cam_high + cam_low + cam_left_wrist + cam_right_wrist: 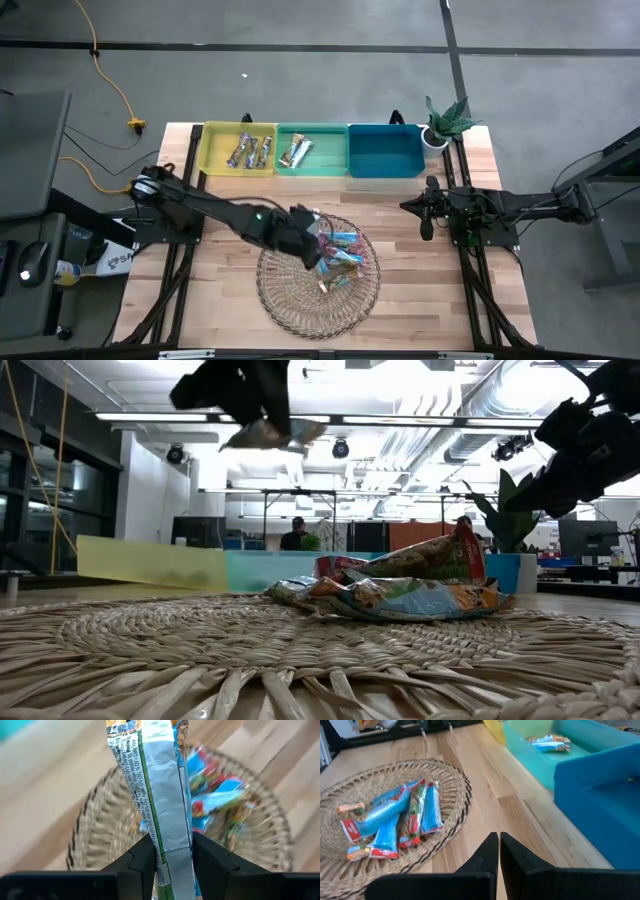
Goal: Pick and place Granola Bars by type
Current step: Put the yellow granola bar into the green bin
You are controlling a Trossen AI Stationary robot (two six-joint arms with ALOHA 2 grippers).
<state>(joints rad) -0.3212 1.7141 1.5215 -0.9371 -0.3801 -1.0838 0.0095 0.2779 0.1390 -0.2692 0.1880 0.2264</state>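
My left gripper (167, 851) clamps one granola bar (160, 790), silver seam side showing, lifted above the wicker tray (290, 300). Remaining bars (340, 258) piled on tray, blue-white mostly. Yellow bin (222, 152) holds brownish bars, green bin (330, 160) holds two, blue bin (385, 155) nearby. My right gripper (498, 851) closed, holding nothing, beside the tray.

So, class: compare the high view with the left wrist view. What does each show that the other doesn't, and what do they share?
Only the high view shows the yellow bin, blue bin, potted plant and the waiting right gripper. Only the left wrist view shows the held granola bar's silver seam and print. Both show the left gripper over the wicker tray of bars.
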